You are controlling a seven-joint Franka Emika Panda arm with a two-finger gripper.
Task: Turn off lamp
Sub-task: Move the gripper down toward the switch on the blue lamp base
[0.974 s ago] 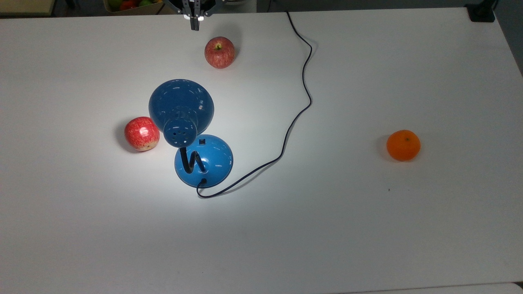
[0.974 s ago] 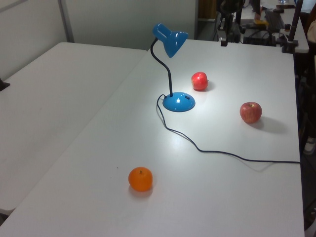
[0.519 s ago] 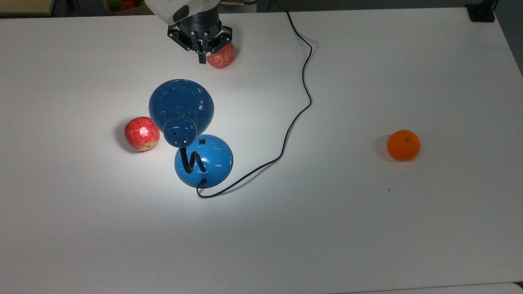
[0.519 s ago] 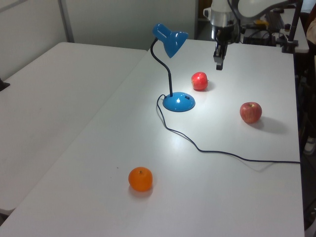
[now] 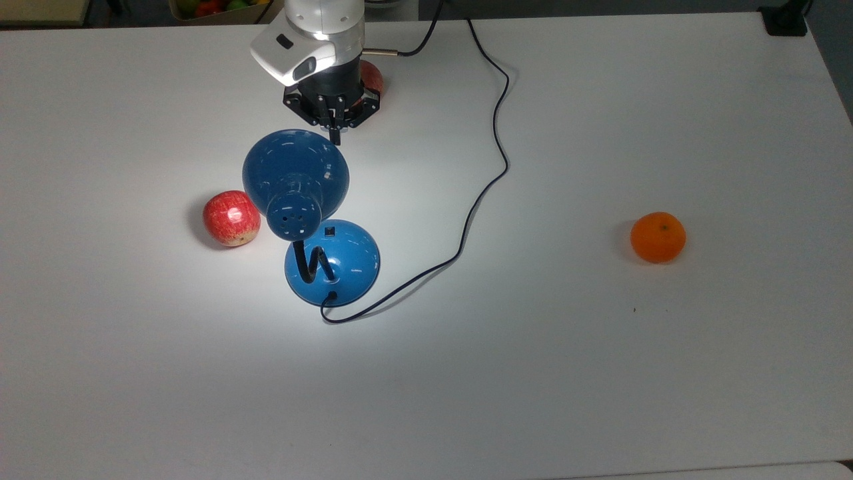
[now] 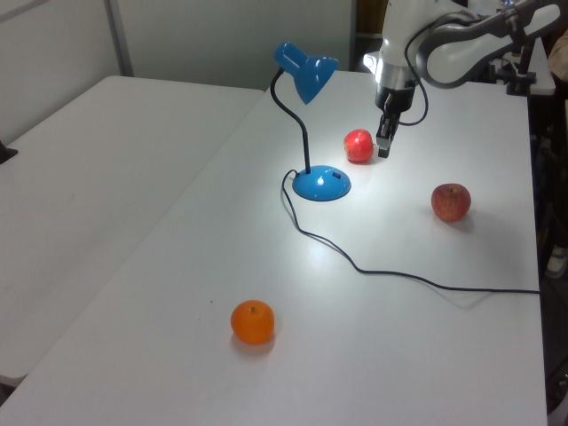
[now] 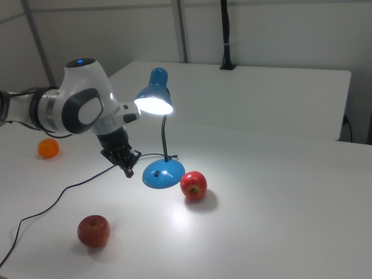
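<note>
Lamp (image 5: 313,220) is lit, standing mid-desk (image 5: 600,367), an apple (image 5: 231,218) beside it. Gripper (image 5: 335,137) is held above the desk just beyond the shade in the top view, fingers closed together, nothing held.

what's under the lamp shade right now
Below the lit shade lies a bright pool of light on the white table. The lamp's blue base and a red apple sit at its edges. In the top view, the shade covers the table directly beneath.
</note>
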